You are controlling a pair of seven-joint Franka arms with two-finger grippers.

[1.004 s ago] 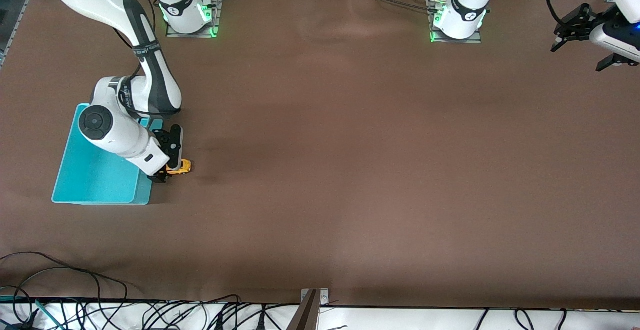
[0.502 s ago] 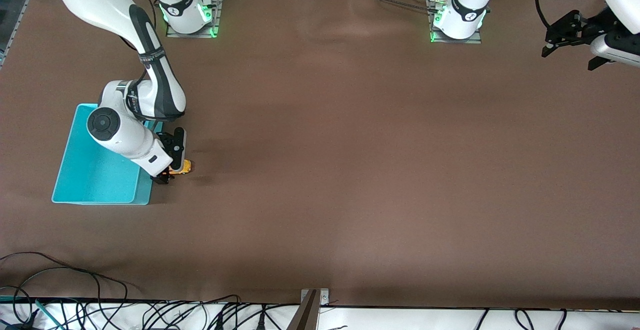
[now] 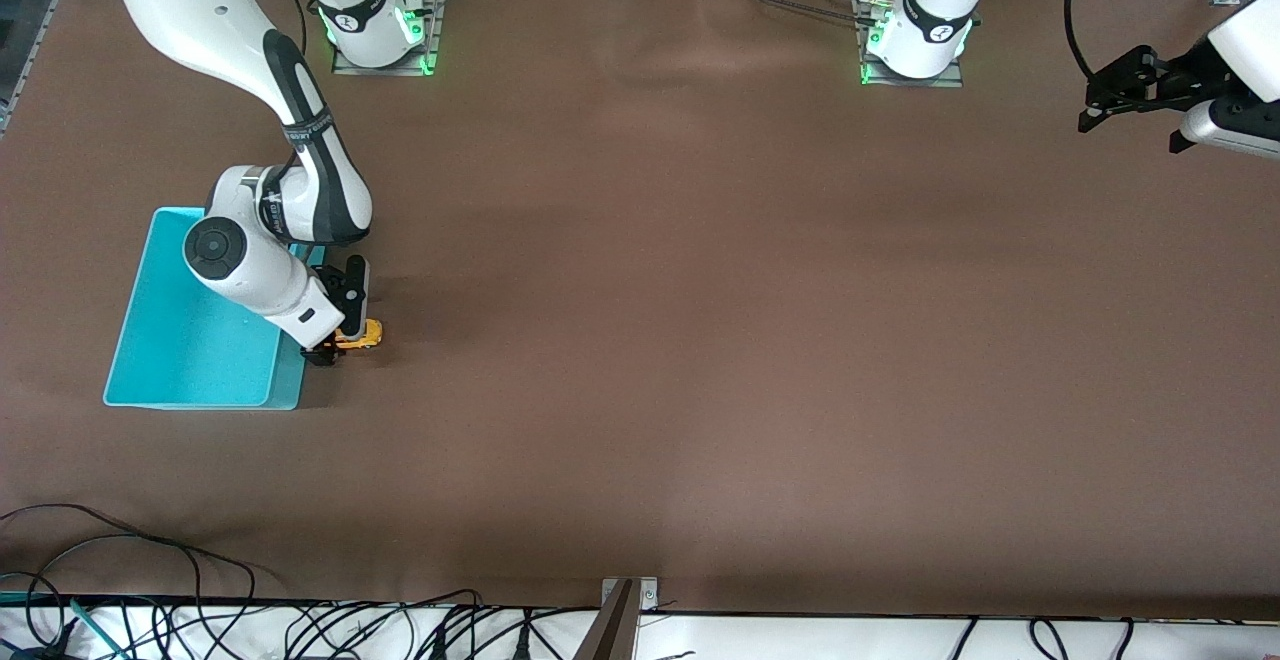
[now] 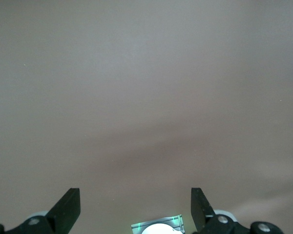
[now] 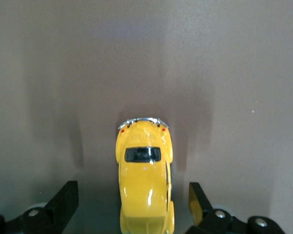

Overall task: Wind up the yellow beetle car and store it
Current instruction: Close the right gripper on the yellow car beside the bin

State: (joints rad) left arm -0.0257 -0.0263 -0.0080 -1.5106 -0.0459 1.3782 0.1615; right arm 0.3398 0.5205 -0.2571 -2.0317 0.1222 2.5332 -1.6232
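Yellow beetle car [image 5: 145,187]: glossy yellow-orange body, dark window, silver bumper, two small red lights.
Bin [image 3: 160,360]: plain turquoise, no pattern.
Table [image 3: 700,340]: uniform matte brown.
Arms [image 3: 240,270]: white shells, black joint bands.
Arm bases [image 3: 915,65]: glowing green lights.
Right gripper [image 5: 134,200] and left gripper [image 4: 136,207]: black fingers.
Cables [image 3: 150,580]: black.

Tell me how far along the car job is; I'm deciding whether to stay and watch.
Nothing looks finished: the yellow beetle car sits on the table beside the turquoise bin, not in it. In hand: the right gripper is down around the car, fingers open on either side, no grip yet. The left gripper waits open at its end. Left: gripping, winding, storing.
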